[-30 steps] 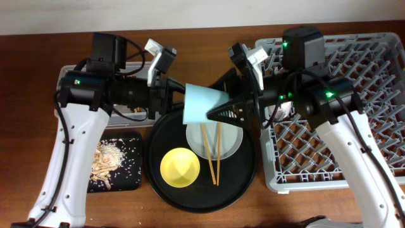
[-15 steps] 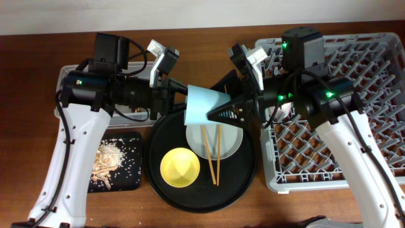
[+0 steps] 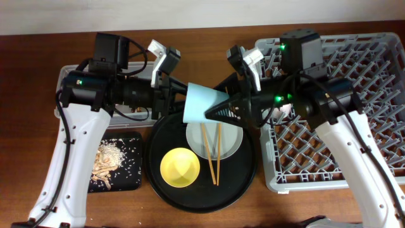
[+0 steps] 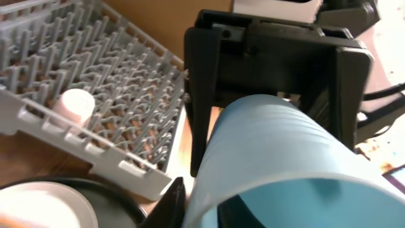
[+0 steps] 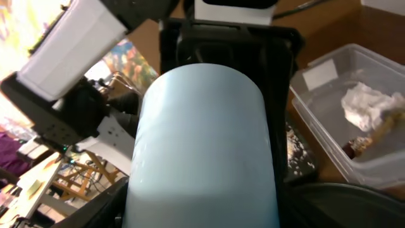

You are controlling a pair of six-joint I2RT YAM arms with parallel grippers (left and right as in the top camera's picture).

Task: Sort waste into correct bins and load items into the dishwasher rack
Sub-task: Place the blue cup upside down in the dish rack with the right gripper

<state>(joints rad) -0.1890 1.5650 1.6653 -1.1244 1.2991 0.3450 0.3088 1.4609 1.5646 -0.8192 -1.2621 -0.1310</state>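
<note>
since the earlier frame the left pincer [image 3: 176, 98] has been brought a little closer to the rim of the blue cup [image 3: 199, 104]. the cup is held on its side in the air above the round tray [image 3: 248, 174], between both arms. its narrow end is grasped by the right pincer [image 3: 215, 104]. whether the left pincer is clenched on the rim cannot be told. plate [image 3: 233, 142], chopsticks [image 3: 212, 158] and bowl [image 3: 180, 167] are seen on the tray.

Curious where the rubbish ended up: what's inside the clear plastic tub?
The right wrist view shows a crumpled white paper wad and a brownish scrap in the clear tub. Overhead, the left arm covers most of it.
</note>
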